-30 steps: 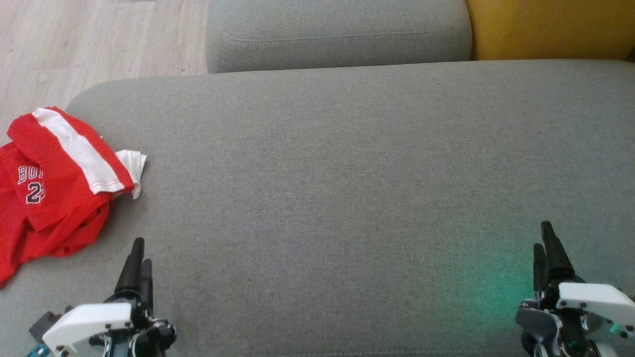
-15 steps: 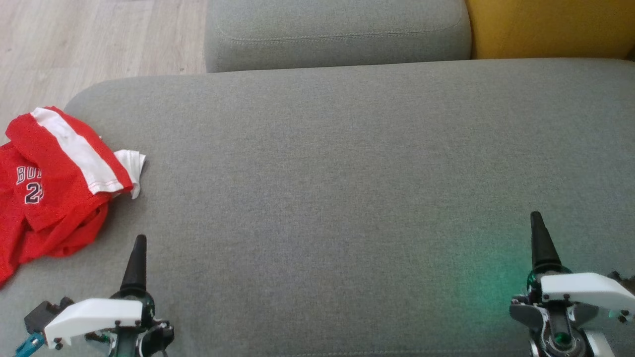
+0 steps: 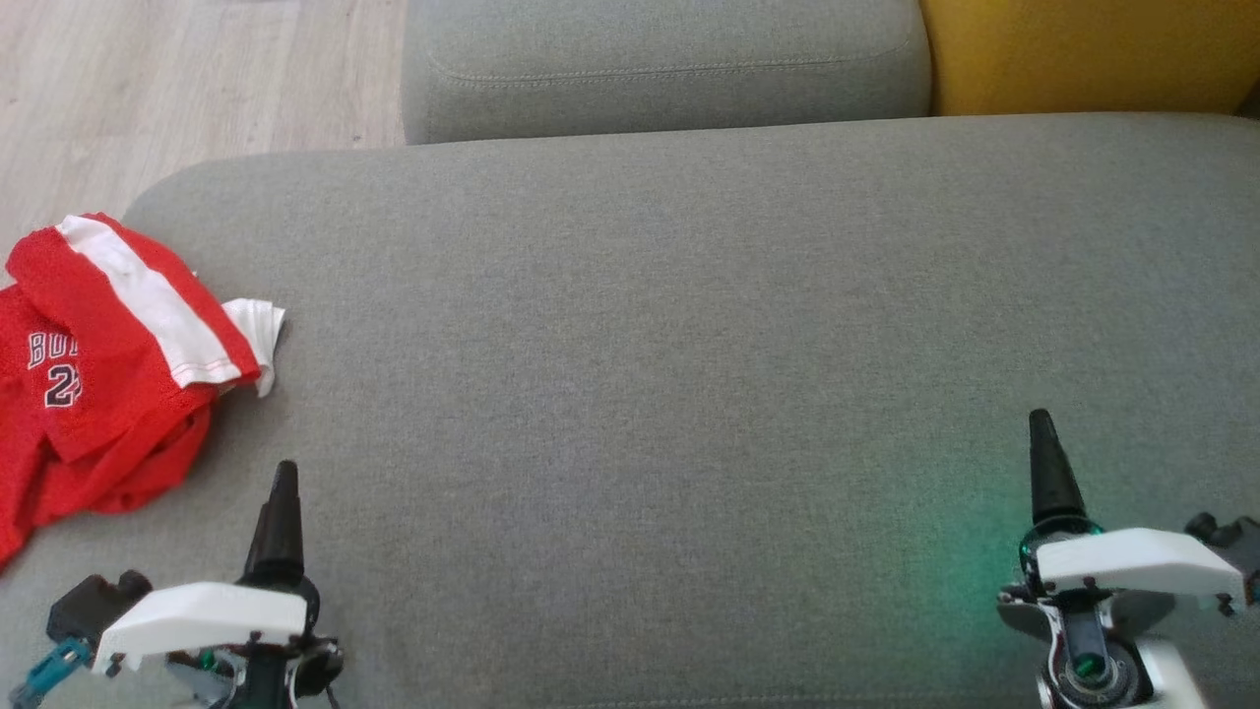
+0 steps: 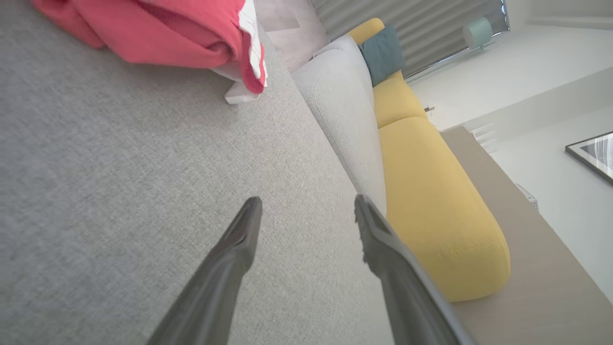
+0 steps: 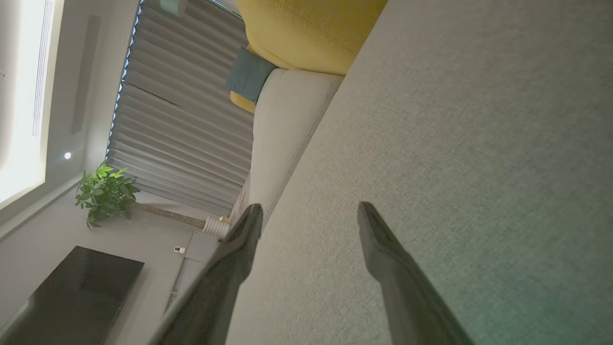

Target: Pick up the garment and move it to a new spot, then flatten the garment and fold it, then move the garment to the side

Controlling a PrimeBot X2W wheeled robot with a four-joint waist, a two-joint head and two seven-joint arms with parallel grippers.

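Observation:
The garment [image 3: 98, 364] is a red jersey with a white band and dark lettering. It lies crumpled at the far left of the grey cushion [image 3: 689, 325], partly past the head view's left edge. My left gripper [image 3: 284, 471] hovers just right of and below it, open and empty. The left wrist view has the garment [image 4: 158, 33] at top left, well beyond my left gripper [image 4: 307, 201], whose fingers are spread. At the lower right, far from the garment, my right gripper [image 3: 1039, 421] hangs over bare cushion. The right wrist view has this gripper [image 5: 310, 207] open with nothing between the fingers.
A second grey cushion [image 3: 669, 59] and a yellow cushion [image 3: 1083, 49] lie behind the seat. Pale wooden floor [image 3: 148, 89] is at the upper left, beyond the cushion's rounded left edge. A green glow falls on the fabric near the right gripper.
Both wrists have rolled, so each gripper's two fingers now line up as one in the head view. The right gripper has crept forward and left. The garment lies as before.

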